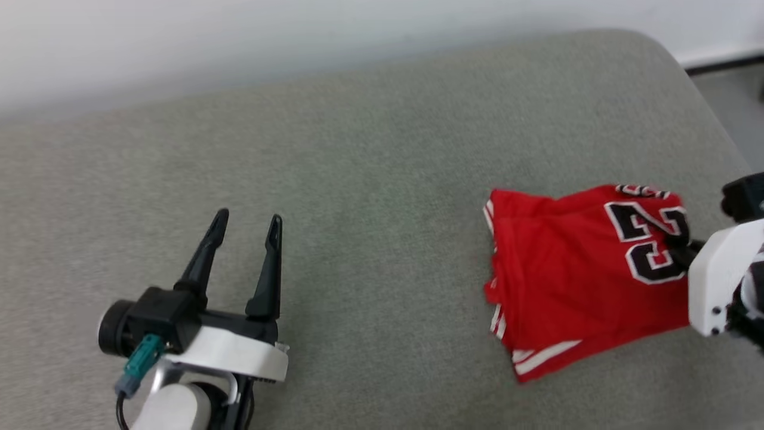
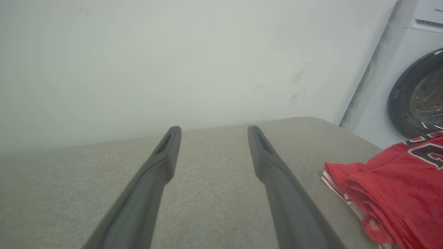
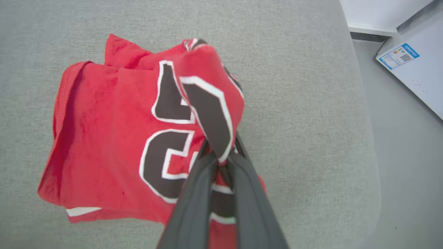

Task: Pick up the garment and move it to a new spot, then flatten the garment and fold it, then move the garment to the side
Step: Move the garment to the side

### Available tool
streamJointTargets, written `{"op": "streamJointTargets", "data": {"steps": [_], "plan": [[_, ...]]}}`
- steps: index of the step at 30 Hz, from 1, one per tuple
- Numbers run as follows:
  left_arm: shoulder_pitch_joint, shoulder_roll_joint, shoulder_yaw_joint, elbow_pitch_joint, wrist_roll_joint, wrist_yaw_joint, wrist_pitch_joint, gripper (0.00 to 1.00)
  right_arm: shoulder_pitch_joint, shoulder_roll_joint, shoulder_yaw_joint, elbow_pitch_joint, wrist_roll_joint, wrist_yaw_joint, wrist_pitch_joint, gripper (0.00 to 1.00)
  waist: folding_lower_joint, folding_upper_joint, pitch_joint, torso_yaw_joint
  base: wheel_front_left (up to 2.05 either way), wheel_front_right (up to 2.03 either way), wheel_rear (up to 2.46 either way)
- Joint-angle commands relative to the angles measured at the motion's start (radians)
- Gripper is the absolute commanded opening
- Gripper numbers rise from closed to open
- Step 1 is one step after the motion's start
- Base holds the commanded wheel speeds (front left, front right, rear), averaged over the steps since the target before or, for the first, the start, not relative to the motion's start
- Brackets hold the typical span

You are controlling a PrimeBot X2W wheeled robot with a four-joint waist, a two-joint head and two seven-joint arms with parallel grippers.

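Observation:
The garment (image 1: 573,269), a red jersey with black white-edged "23" lettering and striped trim, lies folded at the right of the grey padded surface (image 1: 370,179). In the right wrist view my right gripper (image 3: 221,152) is shut on a raised fold of the garment (image 3: 114,138) at the numbers, pulling that edge up. The head view shows the right gripper (image 1: 680,245) at the garment's right edge, its fingertips hidden in the cloth. My left gripper (image 1: 248,224) rests open over bare surface far left of the garment, nothing between its fingers (image 2: 162,159). The garment's edge (image 2: 391,193) appears at the left wrist view's right.
A white wall (image 1: 239,42) runs behind the padded surface. The surface's rounded right edge (image 3: 367,138) drops to a grey floor (image 3: 405,155). A white washing machine (image 2: 412,83) with a dark round door stands beyond the right end.

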Motion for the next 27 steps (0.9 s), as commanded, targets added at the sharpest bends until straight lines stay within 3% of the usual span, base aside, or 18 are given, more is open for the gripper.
{"op": "streamJointTargets", "data": {"steps": [1, 6, 14, 23, 24, 25, 26, 27], "plan": [[-0.031, 0.012, -0.002, -0.016, 0.013, -0.004, 0.008, 1.0, -0.039, -0.01, -0.011, 0.025, -0.009, -0.001, -0.021, 0.0, 0.0, 0.0, 0.108, -0.088, 0.0, 0.0, 0.0], [-0.117, 0.045, -0.016, -0.073, 0.051, -0.02, 0.049, 1.0, -0.146, -0.016, -0.076, 0.137, -0.042, -0.002, -0.099, 0.0, 0.0, 0.0, 0.237, -0.119, 0.0, 0.0, 0.0], [-0.257, 0.078, -0.051, -0.157, 0.097, -0.062, 0.11, 1.0, -0.322, -0.046, -0.225, 0.325, -0.116, -0.002, -0.235, 0.0, 0.0, 0.0, 0.416, -0.082, 0.0, 0.0, 0.0], [-0.32, 0.077, -0.07, -0.165, 0.107, -0.079, 0.116, 1.0, -0.408, -0.042, -0.37, 0.459, -0.233, -0.002, -0.383, 0.0, 0.0, 0.0, 0.488, -0.031, 0.0, 0.0, 0.0], [-0.322, 0.075, -0.071, -0.162, 0.106, -0.079, 0.113, 1.0, -0.413, -0.036, -0.389, 0.473, -0.249, -0.002, -0.408, 0.14, 0.0, 0.0, 0.488, -0.027, 0.0, 0.0, 0.0], [-0.323, 0.072, -0.073, -0.158, 0.105, -0.08, 0.111, 1.0, -0.415, -0.03, -0.406, 0.488, -0.265, -0.002, -0.43, 0.45, 0.0, 0.0, 0.487, -0.024, 0.0, 0.0, 0.0], [-0.324, 0.071, -0.074, -0.156, 0.103, -0.08, 0.11, 1.0, -0.414, -0.022, -0.419, 0.499, -0.282, -0.002, -0.454, 0.63, 0.0, 0.0, 0.484, -0.022, 0.0, 0.0, 0.0], [-0.323, 0.069, -0.076, -0.152, 0.101, -0.079, 0.107, 1.0, -0.417, -0.014, -0.435, 0.507, -0.297, -0.002, -0.481, 1.0, 0.0, 0.0, 0.479, -0.019, 0.0, 0.0, 0.0]]}}
